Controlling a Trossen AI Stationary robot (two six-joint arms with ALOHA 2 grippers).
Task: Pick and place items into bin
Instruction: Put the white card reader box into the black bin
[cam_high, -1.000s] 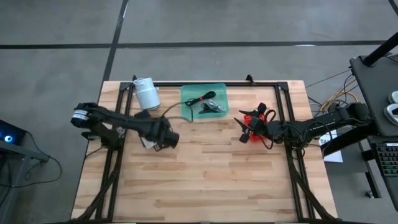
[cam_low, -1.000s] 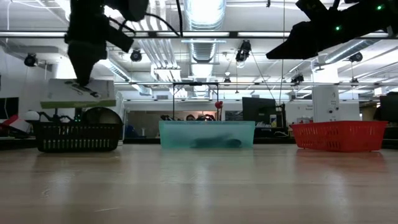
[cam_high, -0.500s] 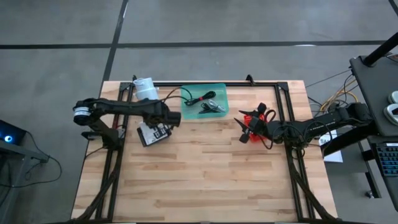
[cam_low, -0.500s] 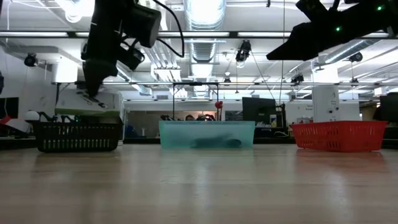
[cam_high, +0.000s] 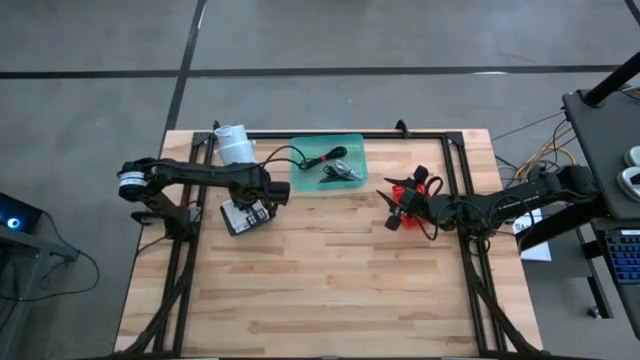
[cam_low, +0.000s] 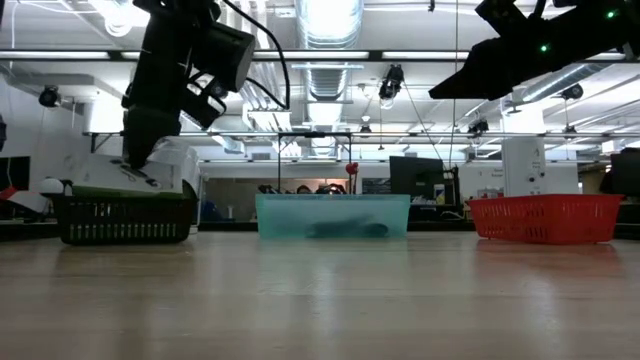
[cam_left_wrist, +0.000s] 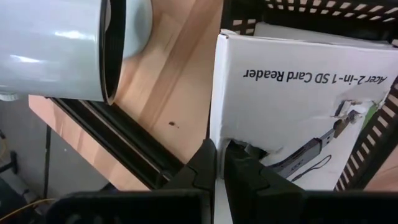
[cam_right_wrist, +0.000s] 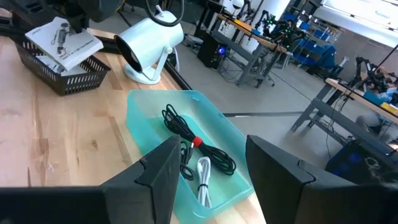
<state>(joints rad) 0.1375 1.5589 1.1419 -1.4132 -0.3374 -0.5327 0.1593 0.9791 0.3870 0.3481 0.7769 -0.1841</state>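
A flat white packet (cam_left_wrist: 298, 99) with black print lies over a black mesh basket (cam_low: 125, 218) at the table's far left; my left gripper (cam_left_wrist: 221, 155) is shut on it. The packet (cam_high: 243, 215) also shows in the high view, and its printed top face shows in the right wrist view (cam_right_wrist: 62, 36). A teal bin (cam_high: 328, 163) at the far middle holds a thin black cable (cam_right_wrist: 186, 134) and a silvery-white cord (cam_right_wrist: 204, 180). My right gripper (cam_high: 392, 208) hangs open and still above a red basket (cam_high: 412, 190), with nothing between its fingers. My left gripper pinches the packet's edge (cam_left_wrist: 219, 138) between its two shut fingers, beside a torn spot. The fingers come from above, slanting steeply down. The packet lies nearly flat, a little tilted, on top of the black basket (cam_left_wrist: 385, 124).
A white cylindrical lamp stands on its stand at the far left, just beyond the black basket. Black frame rails (cam_high: 455, 165) run along the table's far edge and both sides. Bare wood (cam_high: 330, 280) fills the near half.
My left gripper has swung toward the table's far edge and sunk, still shut on the packet. The packet, first hanging clear above the black basket, has come down onto the basket's top.
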